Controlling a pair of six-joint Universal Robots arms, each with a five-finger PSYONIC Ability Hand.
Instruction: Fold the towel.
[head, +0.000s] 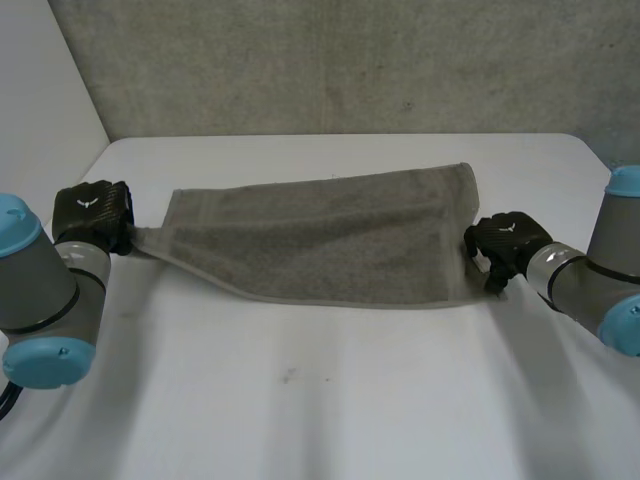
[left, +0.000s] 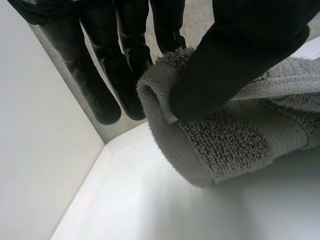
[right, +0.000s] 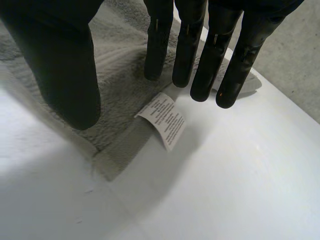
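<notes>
**TOWEL FOLD, BOTH ENDS MANNED.** Mid-frame in the head view, the grey towel (head: 320, 240) lies stretched across the white table (head: 330, 400). My left hand (head: 92, 215) is at its left tip and my right hand (head: 505, 245) at its right edge, toward the lower right corner.

Left: my thumb (left: 225, 65) clamps a rolled bit of the towel's corner against my fingers (left: 125, 85), a firm pinch. The cloth tapers to a point there. I read that as the corner drawn taut, ready to be carried over for a fold.

Right: fingers (right: 187, 60) straight, set apart from the thumb, holding nothing, poised over the towel's corner. Whether the tips touch the cloth, I can't tell. I judge the hand sits there to take the matching corner, so both ends can travel together.

The views differ. The head view gives the layout: towel approx. flat, long side running left to right, hands at opposite ends, w/ each hand's back hiding its fingers. The left wrist view supplies the grip itself. The right wrist view shows the straight fingers, plus a white care label (right: 164, 120) sticking out from the towel's edge near the fingertips, onto bare table.
</notes>
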